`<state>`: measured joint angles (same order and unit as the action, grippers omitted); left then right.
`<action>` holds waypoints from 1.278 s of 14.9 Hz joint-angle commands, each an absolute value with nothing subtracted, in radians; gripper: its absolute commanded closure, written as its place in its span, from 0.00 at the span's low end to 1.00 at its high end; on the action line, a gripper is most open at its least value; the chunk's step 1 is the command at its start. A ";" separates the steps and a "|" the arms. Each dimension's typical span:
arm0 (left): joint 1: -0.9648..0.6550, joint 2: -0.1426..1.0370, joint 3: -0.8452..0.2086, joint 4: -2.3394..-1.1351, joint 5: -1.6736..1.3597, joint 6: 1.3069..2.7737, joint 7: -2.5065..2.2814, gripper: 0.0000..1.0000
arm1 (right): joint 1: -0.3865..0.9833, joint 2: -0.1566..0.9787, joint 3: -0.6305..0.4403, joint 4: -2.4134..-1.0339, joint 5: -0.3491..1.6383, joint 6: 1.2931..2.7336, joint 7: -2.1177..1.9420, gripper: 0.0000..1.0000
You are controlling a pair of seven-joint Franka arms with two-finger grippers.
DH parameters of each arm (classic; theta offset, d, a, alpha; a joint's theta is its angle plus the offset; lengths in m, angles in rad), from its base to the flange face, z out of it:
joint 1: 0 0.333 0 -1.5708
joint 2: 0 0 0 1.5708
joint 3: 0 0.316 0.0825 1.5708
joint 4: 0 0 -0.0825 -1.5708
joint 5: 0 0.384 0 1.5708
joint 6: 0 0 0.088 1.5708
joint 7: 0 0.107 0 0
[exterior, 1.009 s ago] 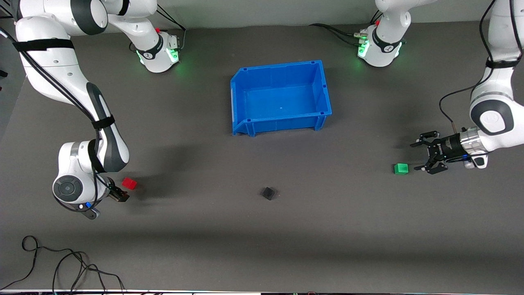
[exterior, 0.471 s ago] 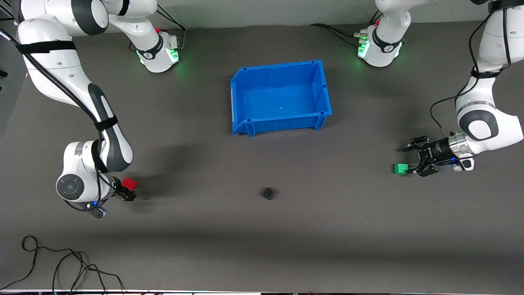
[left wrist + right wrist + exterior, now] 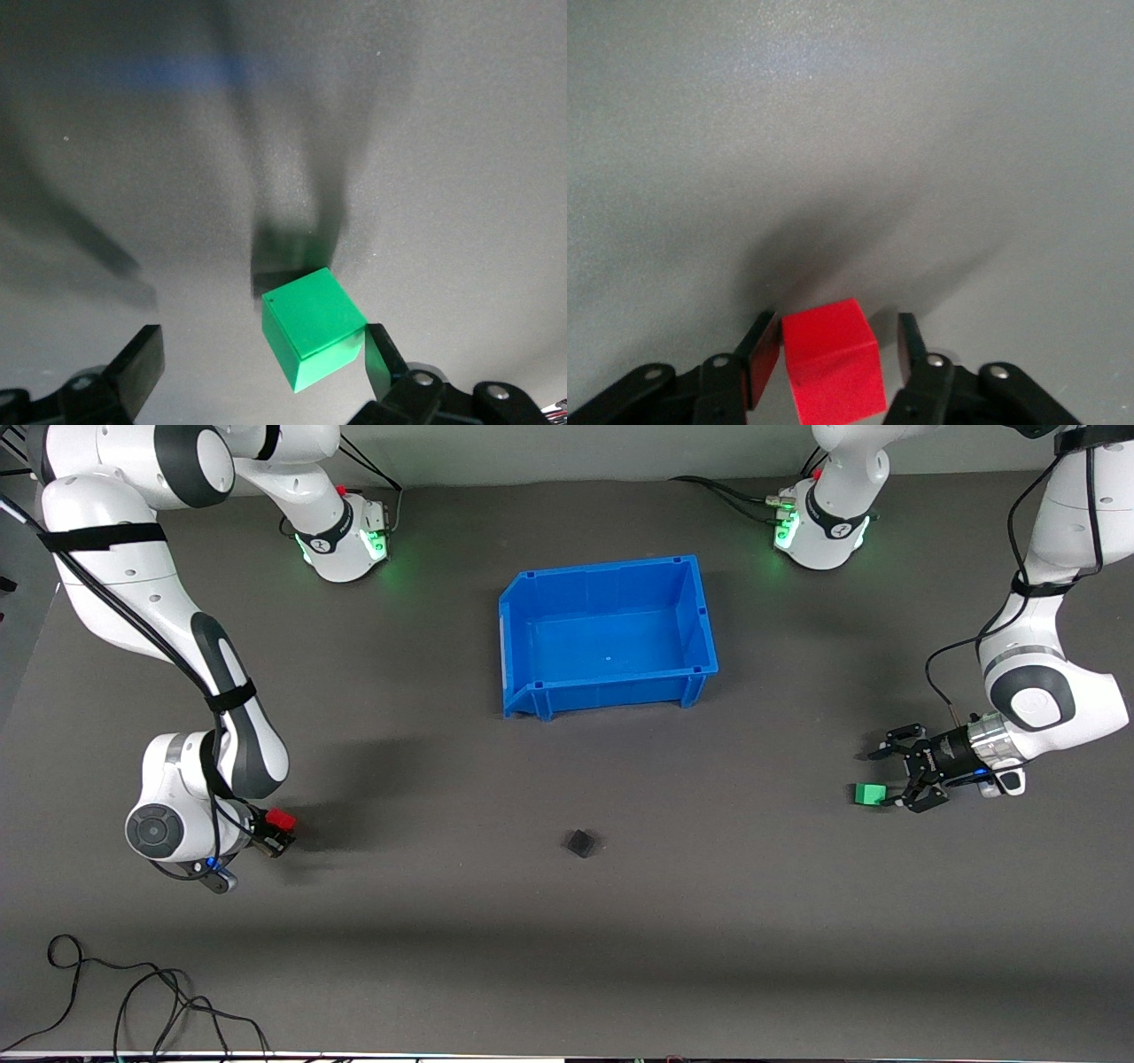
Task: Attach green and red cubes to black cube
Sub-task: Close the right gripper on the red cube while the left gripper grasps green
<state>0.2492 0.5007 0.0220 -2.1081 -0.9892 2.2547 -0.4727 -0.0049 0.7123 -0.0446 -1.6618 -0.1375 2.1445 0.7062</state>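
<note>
Between the right end effector's (image 3: 276,834) spread fingers (image 3: 914,346) sits the red cube (image 3: 282,818), small gaps both sides. Left end effector (image 3: 886,775) wide apart; green cube (image 3: 869,794) by one finger (image 3: 381,358), clear of its mate. Black cube (image 3: 581,842) on counter (image 3: 567,957) between both, untouched.

- The surface (image 3: 726,921) is matt dark grey, finely grained.
- The green cube (image 3: 312,326) and red cube (image 3: 831,365) look like smooth plastic.
- The bin (image 3: 524,638) is glossy blue plastic.
- The black cube (image 3: 581,842) is matt.
</note>
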 commanded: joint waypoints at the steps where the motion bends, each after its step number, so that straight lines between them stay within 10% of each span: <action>1: 0.235 0.515 0.025 -2.098 -1.009 2.281 -0.459 0.00 | -0.005 0.712 -0.046 -1.661 -0.115 2.154 0.680 0.73; 11: 0.233 0.517 0.017 -2.091 -1.017 2.286 -0.468 0.01 | 0.118 0.652 -0.038 -1.576 -0.085 2.025 0.924 0.80; 15: 0.224 0.515 0.017 -2.091 -1.042 2.286 -0.466 0.60 | 0.208 0.698 -0.038 -1.493 0.018 2.028 1.107 0.80; 19: 0.224 0.515 0.017 -2.091 -1.042 2.287 -0.466 0.81 | 0.239 0.718 -0.038 -1.453 0.092 2.031 1.118 0.80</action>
<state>0.2363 0.5040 0.0123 -2.1008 -1.0211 2.2750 -0.4727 0.2274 0.6942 -0.0301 -1.5010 0.0501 2.0435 1.0977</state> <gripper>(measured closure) 0.630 0.612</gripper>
